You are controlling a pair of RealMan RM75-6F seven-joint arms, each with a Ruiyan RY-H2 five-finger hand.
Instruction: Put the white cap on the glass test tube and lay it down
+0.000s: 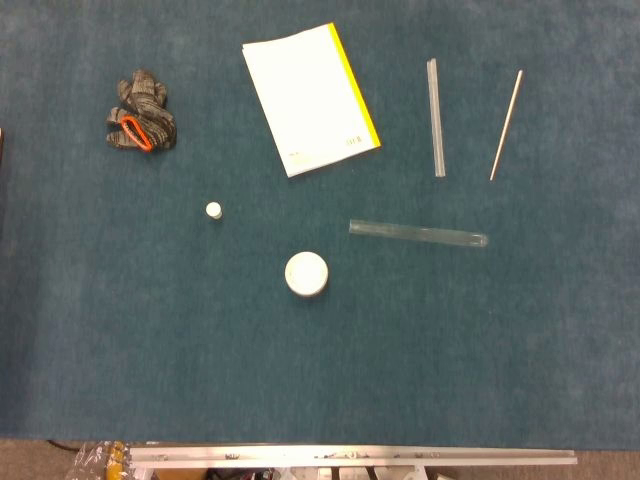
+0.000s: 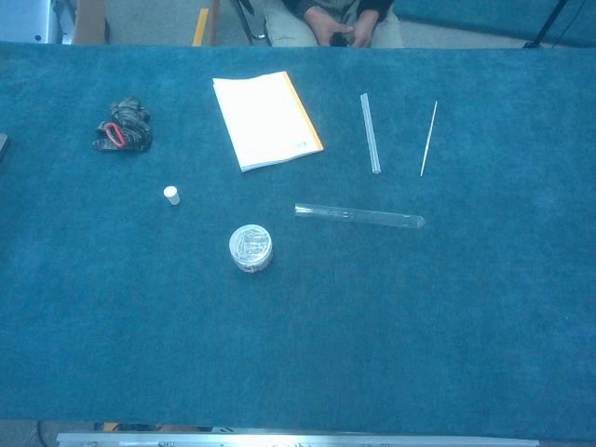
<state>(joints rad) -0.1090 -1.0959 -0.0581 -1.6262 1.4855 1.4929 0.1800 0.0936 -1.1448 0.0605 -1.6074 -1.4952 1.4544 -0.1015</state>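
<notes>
one glass test tube [image 1: 418, 234] lying uncapped, one white cap [image 1: 214, 210] well apart — hands unseen, finger state unknowable

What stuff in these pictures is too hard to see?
- Both hands: in neither view.
- Booklet print: too small, both views.
- Round tin contents: blurred in chest view, glared white in head view.
- Person behind the table: cut off by chest view's top edge.
- Clutter at head view's bottom edge: cut off.
</notes>
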